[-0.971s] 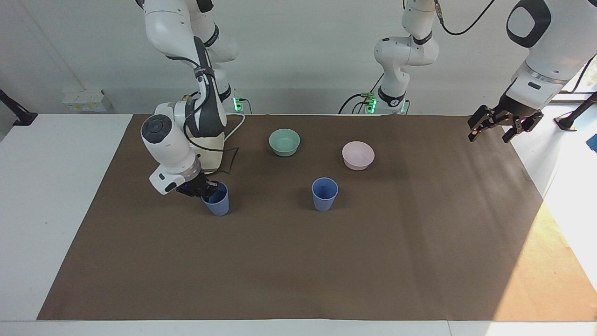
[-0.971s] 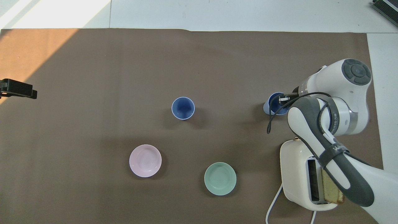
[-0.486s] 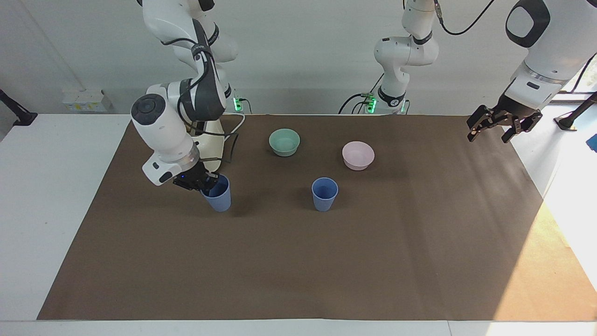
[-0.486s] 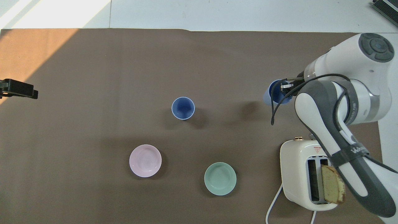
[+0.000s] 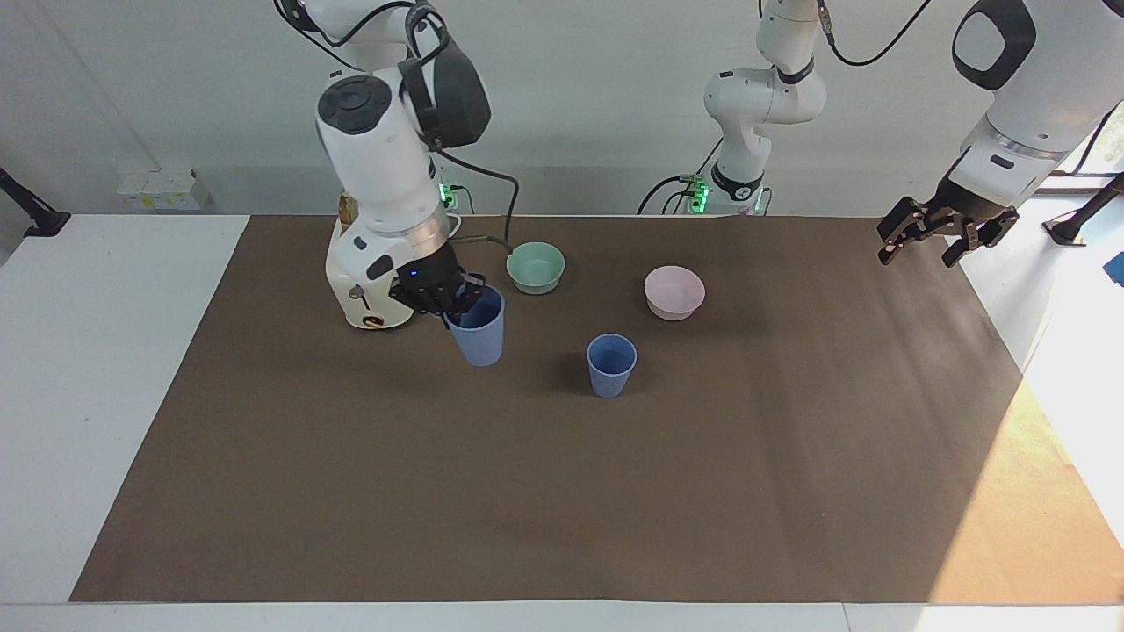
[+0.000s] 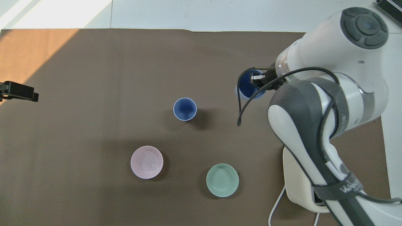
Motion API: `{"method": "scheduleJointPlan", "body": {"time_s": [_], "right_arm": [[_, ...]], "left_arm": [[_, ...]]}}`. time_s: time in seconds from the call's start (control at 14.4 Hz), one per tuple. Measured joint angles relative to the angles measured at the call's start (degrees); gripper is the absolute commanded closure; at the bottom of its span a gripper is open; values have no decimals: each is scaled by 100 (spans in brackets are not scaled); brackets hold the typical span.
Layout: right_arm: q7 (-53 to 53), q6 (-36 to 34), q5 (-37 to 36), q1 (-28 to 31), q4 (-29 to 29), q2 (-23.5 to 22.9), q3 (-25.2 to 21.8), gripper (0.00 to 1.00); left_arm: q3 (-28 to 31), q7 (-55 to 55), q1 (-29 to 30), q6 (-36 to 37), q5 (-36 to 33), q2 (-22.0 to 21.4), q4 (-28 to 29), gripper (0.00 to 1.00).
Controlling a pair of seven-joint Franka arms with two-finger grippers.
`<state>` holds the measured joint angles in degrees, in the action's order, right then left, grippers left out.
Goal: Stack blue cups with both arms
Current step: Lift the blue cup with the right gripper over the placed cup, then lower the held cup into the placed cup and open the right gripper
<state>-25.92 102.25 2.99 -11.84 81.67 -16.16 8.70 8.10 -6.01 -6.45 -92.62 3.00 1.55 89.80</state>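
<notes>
My right gripper (image 5: pixel 450 301) is shut on the rim of one blue cup (image 5: pixel 479 336) and holds it upright in the air, over the mat between the toaster and the second cup. In the overhead view the gripper (image 6: pixel 256 80) pinches that cup's (image 6: pixel 246 90) rim, and the arm hides part of it. The second blue cup (image 5: pixel 611 365) stands upright and empty mid-table; it also shows in the overhead view (image 6: pixel 185 109). My left gripper (image 5: pixel 941 235) waits open and empty in the air over the mat's edge at the left arm's end, seen in the overhead view (image 6: pixel 19 91) as a dark tip.
A cream toaster (image 5: pixel 353 285) stands under my right arm, mostly hidden by the arm in the overhead view (image 6: pixel 296 188). A mint-green bowl (image 5: pixel 536 266) (image 6: pixel 222 180) and a pale pink bowl (image 5: pixel 673 291) (image 6: pixel 147 162) sit nearer the robots than the standing cup. A brown mat (image 5: pixel 562 491) covers the table.
My right gripper has lifted the blue cup off the mat and carried it toward the standing cup. The left arm has barely moved.
</notes>
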Motion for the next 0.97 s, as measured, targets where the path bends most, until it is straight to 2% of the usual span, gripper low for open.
{"method": "scheduleJointPlan", "body": {"time_s": [0.21, 0.49, 0.62, 0.97], "right_arm": [[-798, -2, -1, -666, -446, -219, 12, 100], [-1677, 176, -43, -1556, -525, -411, 11, 100], [-1736, 353, -124, -1704, -521, -585, 4, 100], [-1736, 477, -251, -1609, -520, -897, -51, 100]], "left_arm": [[12, 1, 2, -1, 0, -1, -21, 0], [9, 1, 2, 0, 0, -1, -24, 0], [10, 1, 2, 0, 0, -1, -24, 0], [11, 1, 2, 0, 0, -1, -24, 0]]}}
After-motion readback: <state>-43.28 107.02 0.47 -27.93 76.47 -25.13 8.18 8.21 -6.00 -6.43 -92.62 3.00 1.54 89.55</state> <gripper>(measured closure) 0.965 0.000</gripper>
